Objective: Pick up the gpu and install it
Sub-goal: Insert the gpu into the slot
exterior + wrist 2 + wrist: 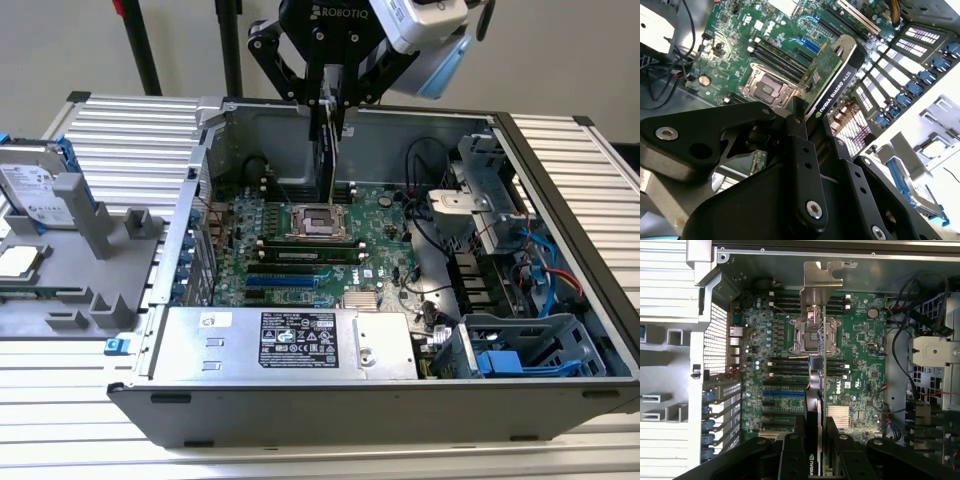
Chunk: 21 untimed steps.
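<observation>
My gripper (335,108) is shut on the gpu (329,160), a green card with a black shroud that hangs edge-down over the open computer case (560,190). The card's lower end is above the motherboard (390,215), near the CPU socket (318,222). In the second wrist view the gpu (832,82) juts out from between the black fingers (801,135). In the first wrist view the gpu (823,365) shows edge-on, with its silver bracket (820,282) at the far end, and the gripper (816,442) is clamped on its near end. The blue expansion slots (283,281) lie free on the board.
A silver power supply (300,340) fills the case's near side. Drive cages with blue clips (520,350) and loose cables (430,170) sit at the exterior view's right. Outside the case, a hard drive (35,190) and grey fixture (95,235) stand at the exterior view's left.
</observation>
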Available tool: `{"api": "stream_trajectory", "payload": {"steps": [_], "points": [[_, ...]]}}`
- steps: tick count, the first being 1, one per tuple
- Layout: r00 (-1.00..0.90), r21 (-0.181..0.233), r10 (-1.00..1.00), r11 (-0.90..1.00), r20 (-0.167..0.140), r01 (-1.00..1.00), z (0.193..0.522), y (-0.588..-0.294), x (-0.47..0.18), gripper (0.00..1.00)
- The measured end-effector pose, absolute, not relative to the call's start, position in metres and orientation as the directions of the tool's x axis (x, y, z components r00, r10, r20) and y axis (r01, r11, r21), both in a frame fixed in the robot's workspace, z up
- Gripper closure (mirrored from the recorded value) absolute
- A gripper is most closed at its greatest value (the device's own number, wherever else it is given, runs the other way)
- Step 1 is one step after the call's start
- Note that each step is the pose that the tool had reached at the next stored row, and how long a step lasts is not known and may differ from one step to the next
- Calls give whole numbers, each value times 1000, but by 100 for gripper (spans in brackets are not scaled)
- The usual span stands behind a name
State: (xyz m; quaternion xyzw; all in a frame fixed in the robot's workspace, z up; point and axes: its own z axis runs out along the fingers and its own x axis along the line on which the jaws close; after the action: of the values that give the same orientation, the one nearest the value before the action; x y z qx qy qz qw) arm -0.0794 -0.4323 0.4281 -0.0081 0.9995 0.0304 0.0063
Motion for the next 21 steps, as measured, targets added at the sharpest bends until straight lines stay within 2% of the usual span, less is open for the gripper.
{"api": "stream_trajectory", "payload": {"steps": [21], "points": [[-990,61,-139,988,-13,-140,428,-432,-78,100]]}}
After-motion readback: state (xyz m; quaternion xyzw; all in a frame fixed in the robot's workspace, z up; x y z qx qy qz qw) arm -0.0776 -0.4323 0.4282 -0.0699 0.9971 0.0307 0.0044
